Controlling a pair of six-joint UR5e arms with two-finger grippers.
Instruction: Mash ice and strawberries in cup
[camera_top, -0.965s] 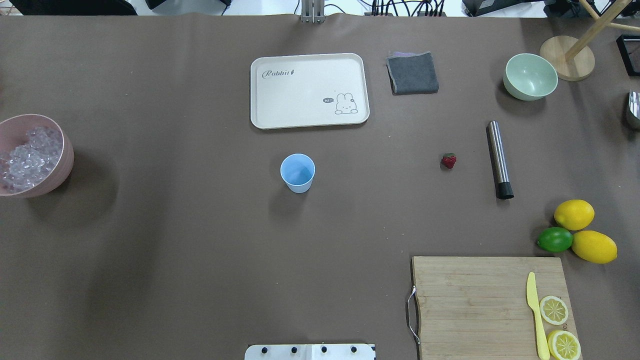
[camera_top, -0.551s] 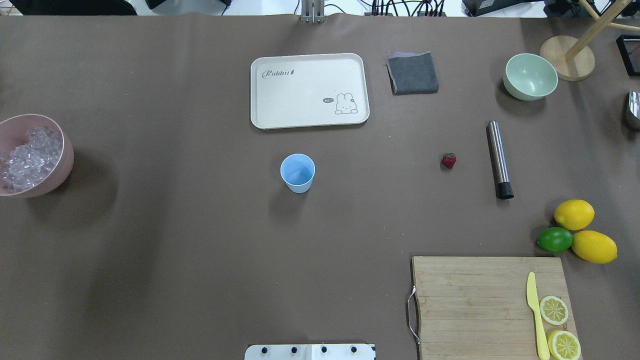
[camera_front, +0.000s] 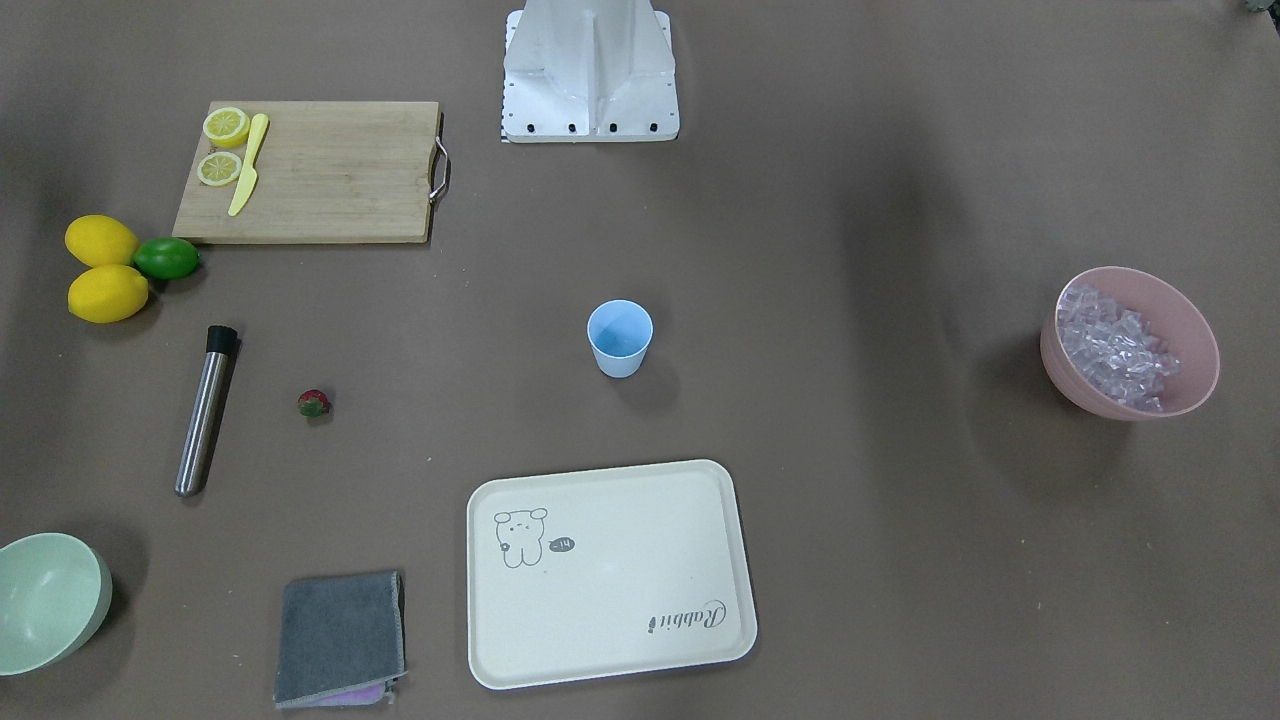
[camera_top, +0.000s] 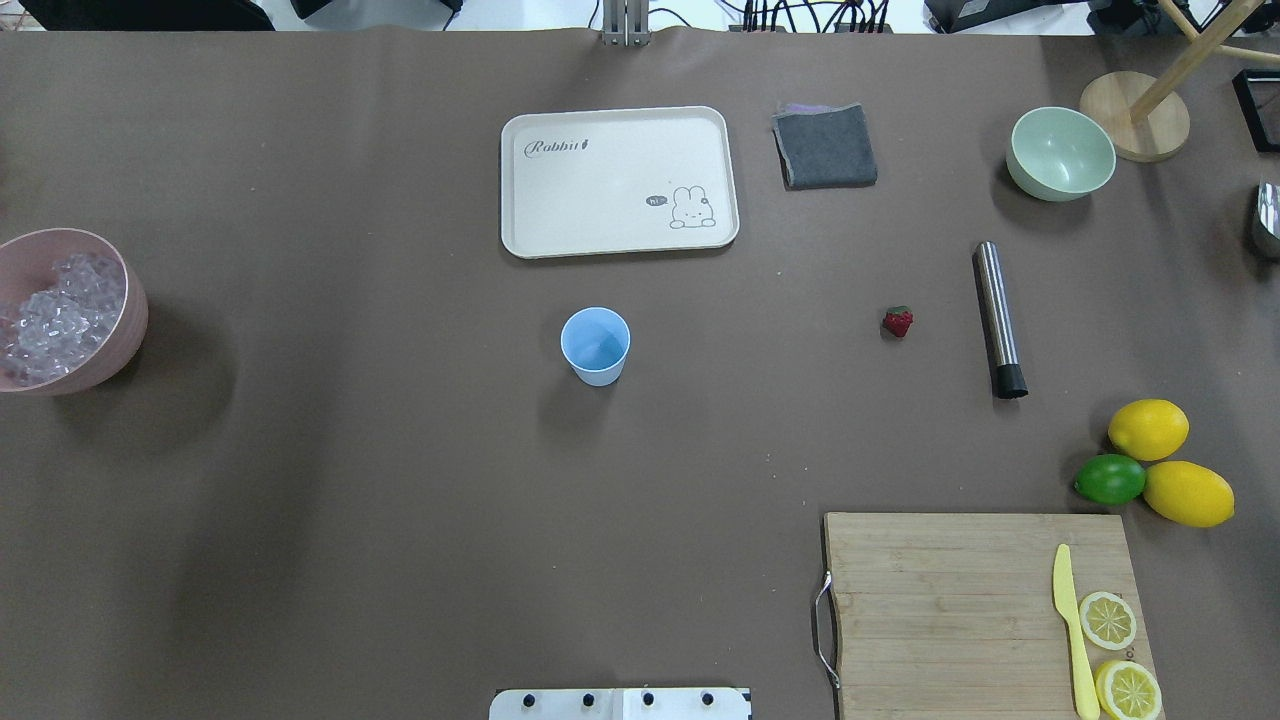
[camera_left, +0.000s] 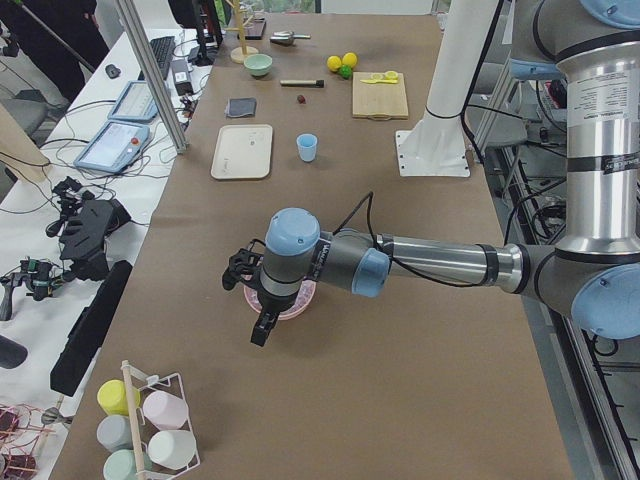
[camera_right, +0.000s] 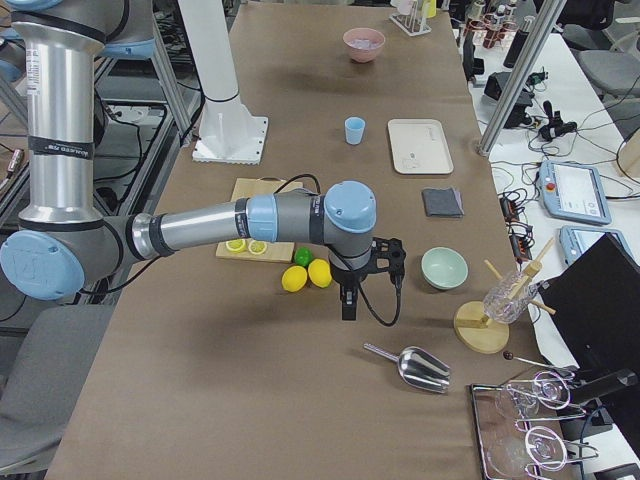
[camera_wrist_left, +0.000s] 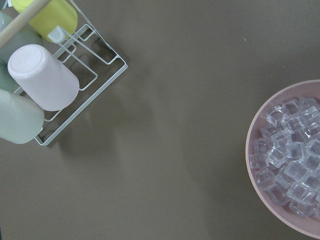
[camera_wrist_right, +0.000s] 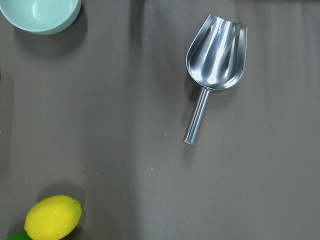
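Note:
The light-blue cup (camera_top: 596, 345) stands upright and empty mid-table, also in the front-facing view (camera_front: 619, 338). The red strawberry (camera_top: 898, 321) lies on the table to its right, beside a steel rod with a black end (camera_top: 999, 320). The ice (camera_top: 55, 318) fills a pink bowl (camera_top: 133, 300) at the far left edge; it also shows in the left wrist view (camera_wrist_left: 290, 160). My left gripper (camera_left: 262, 325) hangs just beside that bowl. My right gripper (camera_right: 347, 305) hangs near the lemons (camera_right: 308, 274). I cannot tell whether either is open or shut.
A cream tray (camera_top: 618, 180) and a grey cloth (camera_top: 825, 146) lie at the back. A green bowl (camera_top: 1060, 153), a cutting board (camera_top: 960, 600) with a knife and lemon slices, a steel scoop (camera_wrist_right: 216, 55) and a cup rack (camera_wrist_left: 60, 80) are around.

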